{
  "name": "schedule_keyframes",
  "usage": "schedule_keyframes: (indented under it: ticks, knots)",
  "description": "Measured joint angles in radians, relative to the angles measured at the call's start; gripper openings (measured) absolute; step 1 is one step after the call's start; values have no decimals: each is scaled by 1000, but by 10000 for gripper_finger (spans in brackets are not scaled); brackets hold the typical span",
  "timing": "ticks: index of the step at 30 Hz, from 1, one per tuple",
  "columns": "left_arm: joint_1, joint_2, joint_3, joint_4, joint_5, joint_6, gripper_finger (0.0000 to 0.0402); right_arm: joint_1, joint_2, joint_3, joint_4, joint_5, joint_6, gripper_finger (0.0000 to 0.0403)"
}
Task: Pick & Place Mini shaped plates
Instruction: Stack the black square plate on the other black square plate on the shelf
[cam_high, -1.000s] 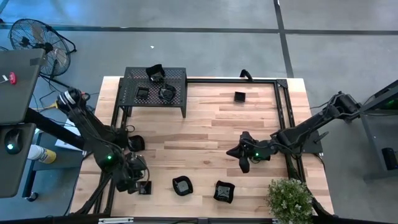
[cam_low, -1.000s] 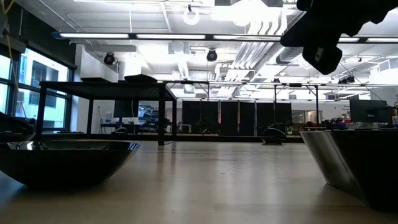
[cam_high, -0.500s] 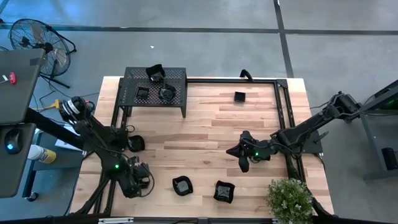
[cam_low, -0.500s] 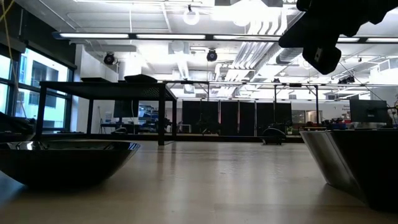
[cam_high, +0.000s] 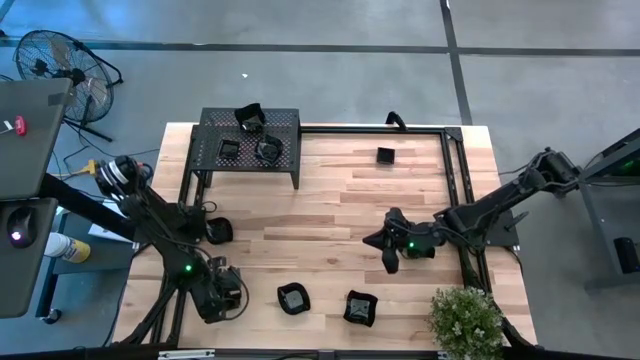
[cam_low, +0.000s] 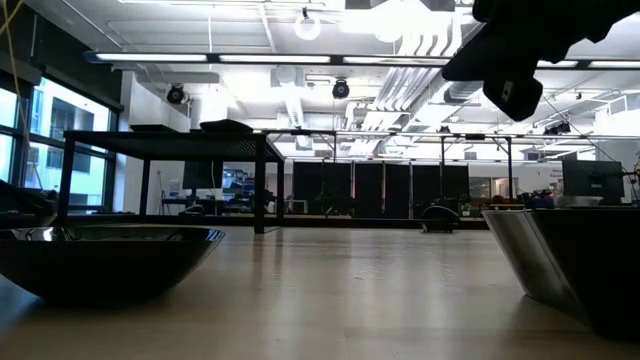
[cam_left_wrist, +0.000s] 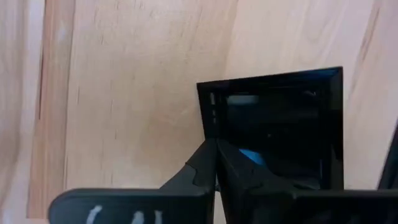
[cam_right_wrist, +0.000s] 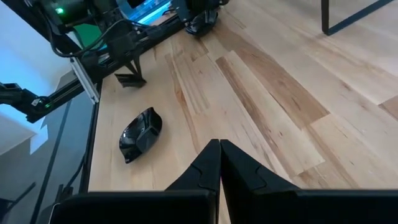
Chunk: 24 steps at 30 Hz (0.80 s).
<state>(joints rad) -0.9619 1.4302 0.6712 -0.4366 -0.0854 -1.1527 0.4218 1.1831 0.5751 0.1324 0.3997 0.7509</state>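
Since one second ago the left gripper (cam_high: 226, 297) has moved over the square plate (cam_left_wrist: 273, 130) near the table's (cam_high: 330, 200) front-left corner and now hides it from above. Its fingers are pressed together, their tips at the plate's left rim, so the plate lies mostly to the right of them. The right gripper (cam_high: 390, 250), also closed and empty, hovers mid-table, well apart from this plate; the left arm is nearer.

Grey floor (cam_high: 300, 70), probably concrete.
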Motion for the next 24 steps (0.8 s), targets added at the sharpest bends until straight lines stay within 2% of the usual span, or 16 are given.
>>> schedule_keyframes:
  ticks: [9,19,24]
  knots:
    - [70,-52,0,2,79,2,13,-42,0,0,0,-42,-18,3]
    - [98,-53,0,-8,105,52,93,-57,0,0,3,-70,-34,3]
    - [98,-31,0,3,103,84,104,-57,0,0,3,-70,-34,3]
